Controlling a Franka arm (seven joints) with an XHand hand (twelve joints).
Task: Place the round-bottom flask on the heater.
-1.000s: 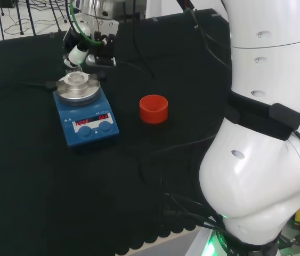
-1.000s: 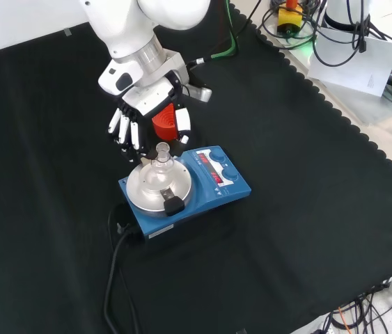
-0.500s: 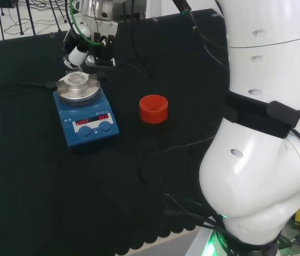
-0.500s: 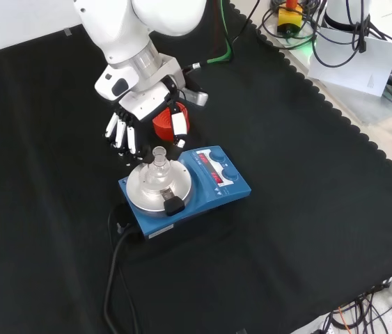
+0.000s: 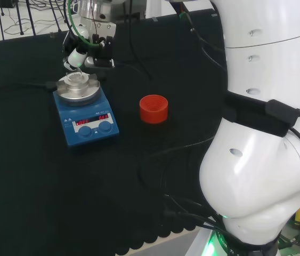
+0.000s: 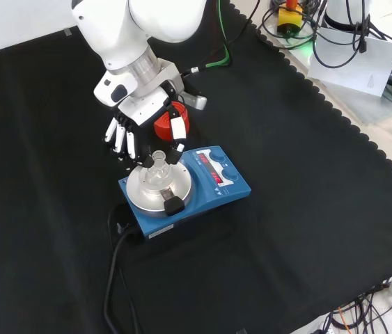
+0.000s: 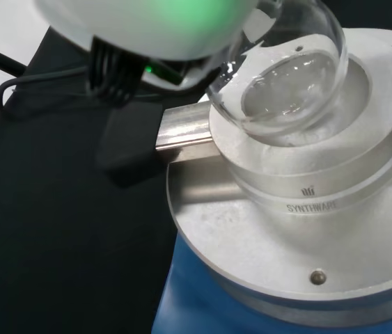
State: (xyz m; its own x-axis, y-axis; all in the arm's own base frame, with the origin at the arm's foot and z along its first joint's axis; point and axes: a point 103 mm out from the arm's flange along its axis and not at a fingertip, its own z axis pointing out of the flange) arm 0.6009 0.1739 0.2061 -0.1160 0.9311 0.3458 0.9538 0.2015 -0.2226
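Note:
The clear round-bottom flask is held tilted just over the metal block on the blue heater, its neck pointing up. In the wrist view the flask's bulb hangs just above the block's round recess on the heater's plate. The hand hovers just behind and above the flask, fingers hanging straight, thumb close to the neck, holding the flask. In the head view the hand hangs over the far side of the heater, where the flask is.
A red ribbed ring stand sits on the cloth right of the heater in the head view; in the front view the ring stand is partly hidden behind the hand. A black cable trails from the heater toward the front edge. A black clamp knob sticks out of the block.
The hand has moved slightly down in the front view. The flask has moved down with the hand toward the heater.

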